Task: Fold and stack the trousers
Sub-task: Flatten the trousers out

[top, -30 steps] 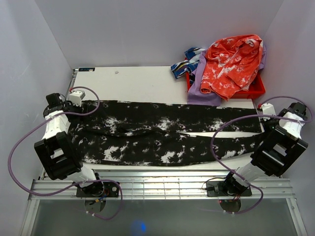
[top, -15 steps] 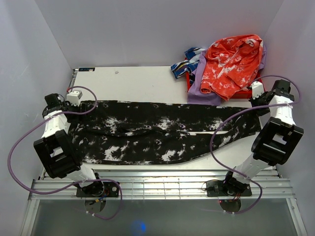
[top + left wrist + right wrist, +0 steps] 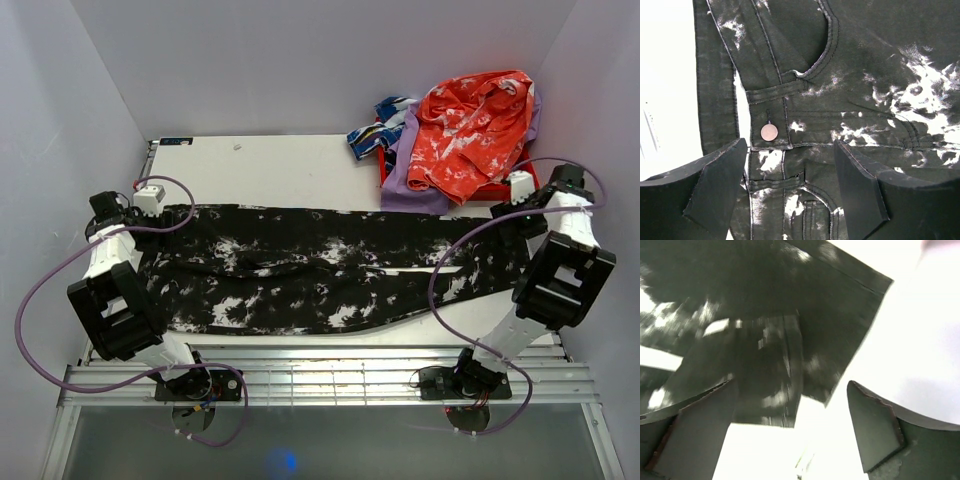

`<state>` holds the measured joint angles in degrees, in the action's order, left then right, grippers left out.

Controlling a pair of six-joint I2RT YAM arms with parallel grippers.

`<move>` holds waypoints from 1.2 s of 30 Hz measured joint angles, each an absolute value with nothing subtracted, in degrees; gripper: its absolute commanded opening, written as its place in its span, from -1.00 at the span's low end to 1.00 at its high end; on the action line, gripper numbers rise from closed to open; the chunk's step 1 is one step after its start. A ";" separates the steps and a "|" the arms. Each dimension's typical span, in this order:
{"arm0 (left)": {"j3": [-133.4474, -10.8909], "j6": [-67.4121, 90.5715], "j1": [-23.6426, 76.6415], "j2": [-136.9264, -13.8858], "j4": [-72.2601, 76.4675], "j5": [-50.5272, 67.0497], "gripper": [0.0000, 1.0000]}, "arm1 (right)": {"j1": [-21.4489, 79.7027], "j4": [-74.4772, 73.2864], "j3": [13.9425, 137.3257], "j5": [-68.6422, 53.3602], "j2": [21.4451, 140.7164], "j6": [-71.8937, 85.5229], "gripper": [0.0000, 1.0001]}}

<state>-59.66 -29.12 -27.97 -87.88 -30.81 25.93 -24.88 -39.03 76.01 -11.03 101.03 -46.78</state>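
Trousers (image 3: 330, 275) flat, lengthwise across desk (image 3: 270, 170), waist left, hems right. Left tool (image 3: 790, 145) spread wide, empty, over waistband button (image 3: 769, 132). Right tool (image 3: 792, 385) spread, empty, over hem corner, view blurred. Risk: pinch catches one layer only, fold skews; purple cable (image 3: 431, 288) across leg may drag cloth. Desk white; red bin (image 3: 520, 180) with clothes pile (image 3: 465, 125) far right; pale walls close around

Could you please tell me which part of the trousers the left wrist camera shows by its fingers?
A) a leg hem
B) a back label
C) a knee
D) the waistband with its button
D: the left gripper hangs open over the trousers at the waist, where a round metal button and a belt loop show.
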 measured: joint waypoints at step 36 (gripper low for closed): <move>-55.66 -31.09 -28.12 -87.81 -29.30 23.11 0.59 | -35.57 -37.08 61.17 -11.22 98.70 -52.21 -0.84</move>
